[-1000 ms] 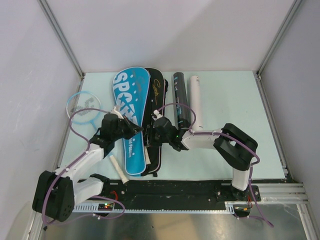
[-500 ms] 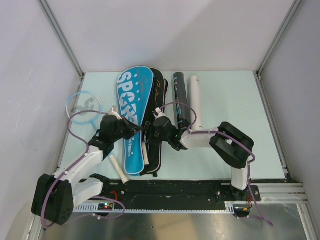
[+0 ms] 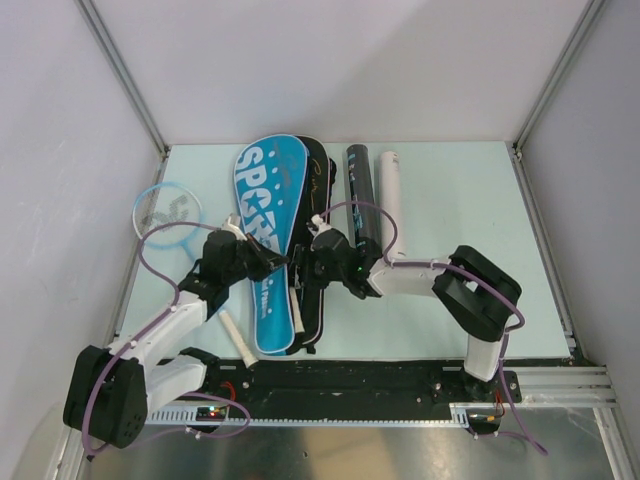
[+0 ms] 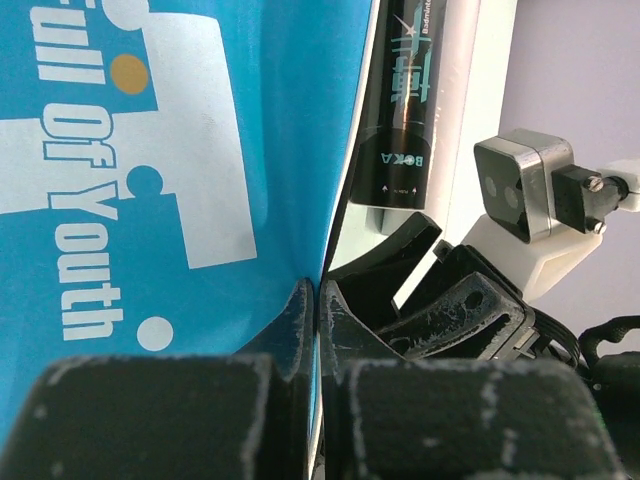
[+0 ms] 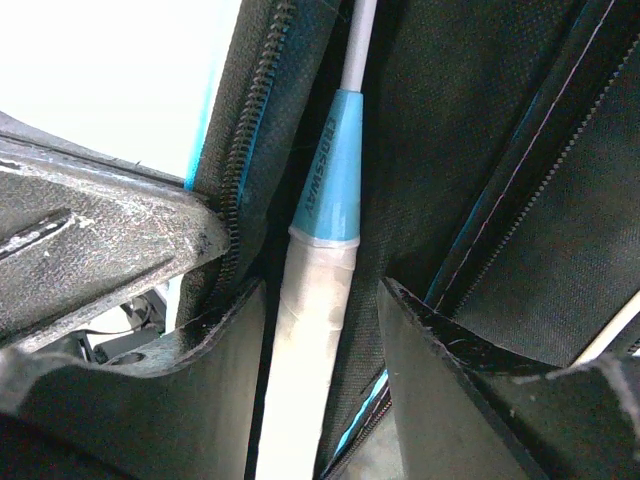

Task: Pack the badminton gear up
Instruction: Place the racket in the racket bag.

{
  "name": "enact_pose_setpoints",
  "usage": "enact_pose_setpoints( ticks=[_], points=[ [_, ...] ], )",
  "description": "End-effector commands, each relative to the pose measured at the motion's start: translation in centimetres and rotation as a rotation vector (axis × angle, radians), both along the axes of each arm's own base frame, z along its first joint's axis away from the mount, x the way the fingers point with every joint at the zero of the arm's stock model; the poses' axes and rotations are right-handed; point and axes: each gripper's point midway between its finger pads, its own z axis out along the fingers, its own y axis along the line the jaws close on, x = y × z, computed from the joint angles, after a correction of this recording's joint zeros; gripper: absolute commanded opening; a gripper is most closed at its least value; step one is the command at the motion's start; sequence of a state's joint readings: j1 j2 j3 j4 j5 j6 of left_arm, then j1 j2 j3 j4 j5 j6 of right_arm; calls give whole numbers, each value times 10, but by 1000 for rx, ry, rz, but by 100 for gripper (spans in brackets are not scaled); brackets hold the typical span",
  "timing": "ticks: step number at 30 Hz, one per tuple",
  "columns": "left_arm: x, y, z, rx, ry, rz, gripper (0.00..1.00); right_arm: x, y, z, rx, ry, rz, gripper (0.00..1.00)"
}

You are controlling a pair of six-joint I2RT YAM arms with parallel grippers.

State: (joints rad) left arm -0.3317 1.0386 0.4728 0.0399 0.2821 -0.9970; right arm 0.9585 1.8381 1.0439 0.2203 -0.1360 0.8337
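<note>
The blue "SPORT" cover (image 3: 262, 225) lies half over the black cover (image 3: 317, 190) at mid table. My left gripper (image 3: 272, 262) is shut on the blue cover's right edge (image 4: 300, 180), with the jaws pinched together on it (image 4: 318, 300). My right gripper (image 3: 313, 262) is open, its fingers either side of a white racket handle (image 5: 318, 330) with a blue cone, which lies inside the unzipped cover. That handle's end shows in the top view (image 3: 296, 315). A second racket (image 3: 167, 210) with a blue frame lies at the left, its white handle (image 3: 232, 338) pointing toward me. No shuttlecocks show.
A black tube (image 3: 360, 195) and a white tube (image 3: 392, 200) lie side by side right of the covers; both also show in the left wrist view, the black one (image 4: 405, 100) and the white one (image 4: 480, 120). Walls close off the table's left, back and right sides.
The blue cover has swung to the right over the black one, carried by my left gripper. My right gripper has stayed at the handle; its elbow has shifted slightly.
</note>
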Motion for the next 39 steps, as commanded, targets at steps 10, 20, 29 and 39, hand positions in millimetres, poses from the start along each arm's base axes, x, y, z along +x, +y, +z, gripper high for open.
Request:
enact_pose_setpoints(
  ticks=[10,20,29,39],
  points=[
    [-7,-10,11,-47,-9,-38,0,-41,2,19,55,43,144,34],
    [-9,-6,14,-74,-9,9,0,-15,20,33,169,-20,27,11],
    [-7,-3,7,-56,1,28,0,-14,22,11,127,-11,3,21],
    [1,16,-2,108,12,61,27,-12,-12,19,-18,-60,-47,51]
  ],
)
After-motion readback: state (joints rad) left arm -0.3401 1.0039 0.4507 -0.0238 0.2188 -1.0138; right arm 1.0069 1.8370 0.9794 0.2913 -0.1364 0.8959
